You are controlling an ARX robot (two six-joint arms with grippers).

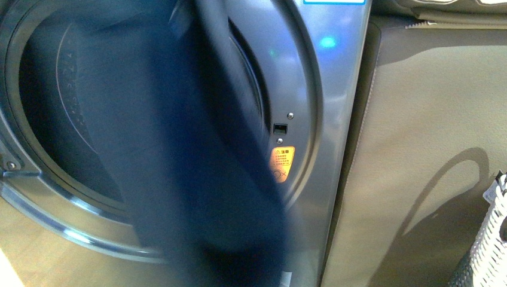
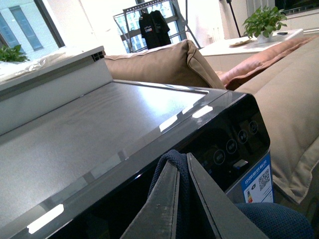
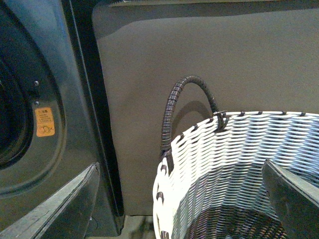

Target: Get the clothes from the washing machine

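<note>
**Blue garment gripped in front of the washer's opening**

The left gripper (image 2: 182, 159) is clamped on a fold of the blue garment (image 2: 183, 191). The ribbed cloth is pinched between its two fingers (image 2: 158, 211) and bulges out just beside them. In the front view the garment (image 1: 197, 197) hangs as a blurred dark-blue drape. It runs from top to bottom across the right half of the round opening of the washing machine (image 1: 335, 119), with the dark drum (image 1: 72, 113) behind it. The orange sticker (image 1: 282, 163) shows just right of the cloth.

The right gripper (image 3: 179, 166) is spread wide and holds nothing. It sits above the white woven basket (image 3: 239, 124), whose dark handle (image 3: 177, 97) arches up from the rim. The basket stands to the right of the machine, against a beige upholstered surface (image 1: 418, 137).

Farther off, beyond the machine's shiny top (image 2: 99, 139), lie tan cushions (image 2: 164, 62), and a potted plant (image 2: 263, 21) stands on a white counter.
</note>
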